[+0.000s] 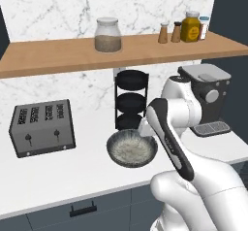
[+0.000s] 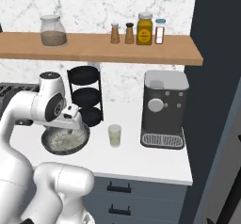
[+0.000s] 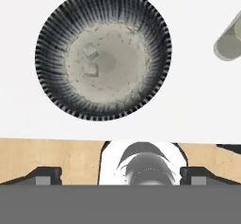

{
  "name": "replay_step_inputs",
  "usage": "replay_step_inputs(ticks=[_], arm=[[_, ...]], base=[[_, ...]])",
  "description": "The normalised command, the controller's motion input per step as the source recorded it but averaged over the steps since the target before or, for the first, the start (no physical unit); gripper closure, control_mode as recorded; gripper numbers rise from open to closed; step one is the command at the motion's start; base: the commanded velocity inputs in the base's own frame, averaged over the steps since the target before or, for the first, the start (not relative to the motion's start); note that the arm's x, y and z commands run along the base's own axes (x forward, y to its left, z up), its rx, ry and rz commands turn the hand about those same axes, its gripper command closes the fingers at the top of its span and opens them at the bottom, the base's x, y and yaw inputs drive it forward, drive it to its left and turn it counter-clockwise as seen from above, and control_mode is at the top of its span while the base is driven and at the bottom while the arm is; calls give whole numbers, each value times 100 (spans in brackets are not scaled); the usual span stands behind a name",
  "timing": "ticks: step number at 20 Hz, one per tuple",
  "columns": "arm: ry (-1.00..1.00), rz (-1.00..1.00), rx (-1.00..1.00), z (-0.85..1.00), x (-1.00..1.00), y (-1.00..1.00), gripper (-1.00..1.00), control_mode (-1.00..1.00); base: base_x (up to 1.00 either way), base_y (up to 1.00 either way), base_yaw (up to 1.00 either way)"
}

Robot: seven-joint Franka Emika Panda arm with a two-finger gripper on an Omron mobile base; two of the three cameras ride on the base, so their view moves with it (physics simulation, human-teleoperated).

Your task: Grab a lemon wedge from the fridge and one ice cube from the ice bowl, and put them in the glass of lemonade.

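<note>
Round speckled ice bowl (image 3: 56,91); pale matte inside

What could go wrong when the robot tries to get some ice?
The ice cubes are small, pale and close together in the bowl, so the open gripper might pinch both or miss. The glass stands near the bowl, so a swinging arm could knock it over. The rack right behind could get bumped too.
</note>
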Motion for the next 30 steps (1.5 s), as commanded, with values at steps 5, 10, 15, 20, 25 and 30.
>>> replay_step_inputs(ticks=[5,10,15,20,25,30], arm=[[2,0,0,-41,9,71,-100,-100],[11,0,0,-30,0,44,-100,-100],[9,0,0,-7,2,3,-100,-100],[6,0,0,-3,19,-3,-100,-100],[1,0,0,-19,17,-9,-100,-100],[0,0,0,-29,23,-3,-100,-100]], base=[[0,0,0],[0,0,0],[0,0,0],[0,0,0],[0,0,0],[0,0,0]])
